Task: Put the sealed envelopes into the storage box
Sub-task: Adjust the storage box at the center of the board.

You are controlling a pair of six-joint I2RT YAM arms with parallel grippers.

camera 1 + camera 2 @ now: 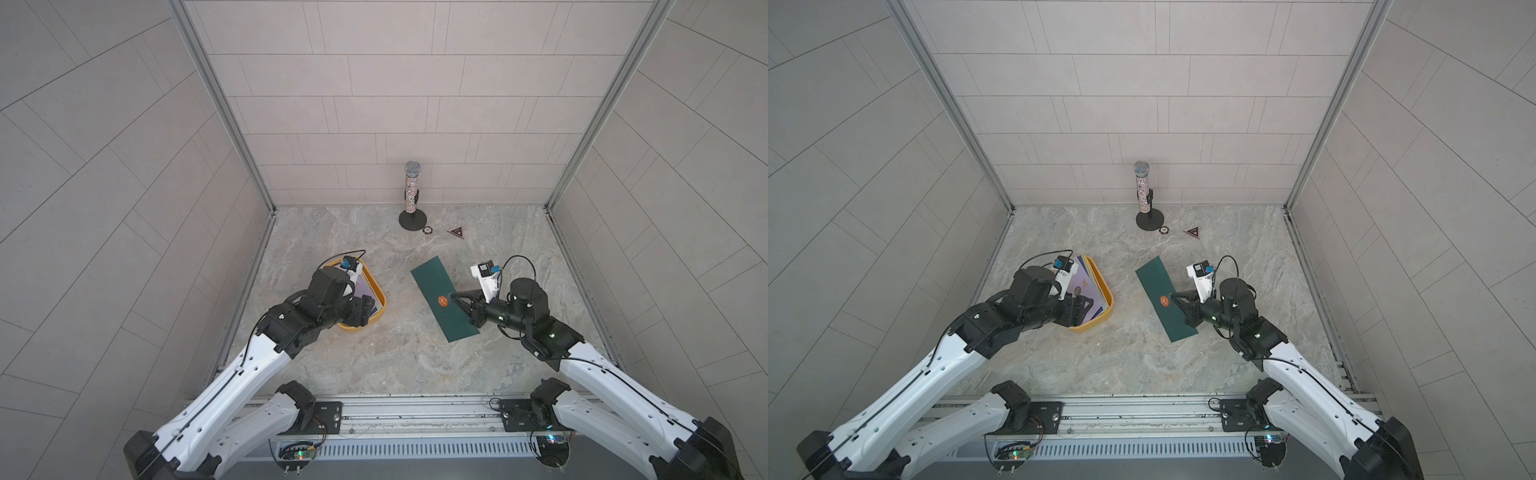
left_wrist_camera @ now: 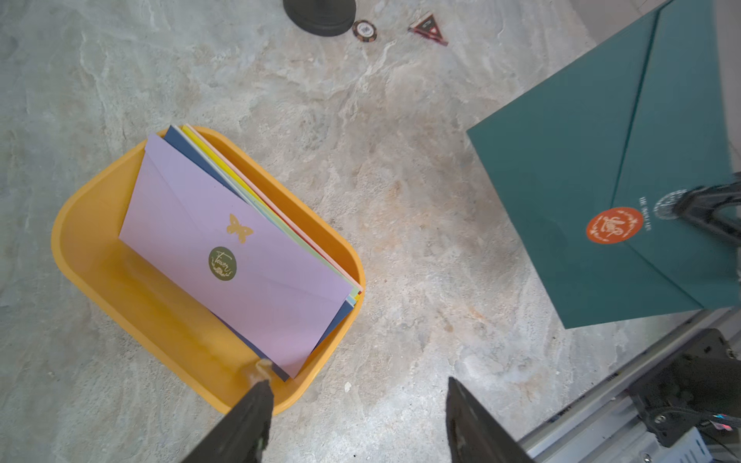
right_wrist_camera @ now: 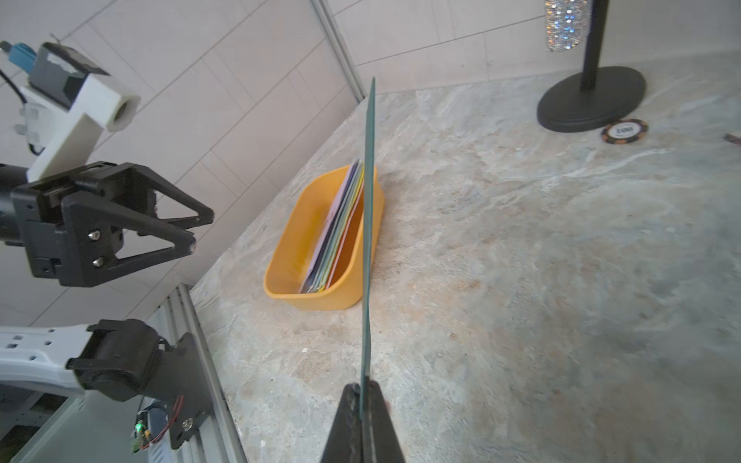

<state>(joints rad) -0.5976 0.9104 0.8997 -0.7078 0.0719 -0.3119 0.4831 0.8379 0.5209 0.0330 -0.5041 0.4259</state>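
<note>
The right gripper (image 1: 451, 297) clamps a green envelope (image 1: 436, 286) aloft, right of the box (image 2: 92, 256) holding stacked envelopes (image 2: 224, 248). The left gripper (image 2: 357, 393), fingers apart, hangs over the box. A stand (image 1: 412, 218), chip (image 1: 427, 229) and triangle (image 1: 457, 232) sit far back.

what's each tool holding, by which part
The right tool pinches the dark green paper envelope at its long edge near the orange round seal; left tool is open, holding nothing.

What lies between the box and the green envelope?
Nothing: only bare table separates the box and the green envelope, as both top views and the left wrist view show.
</note>
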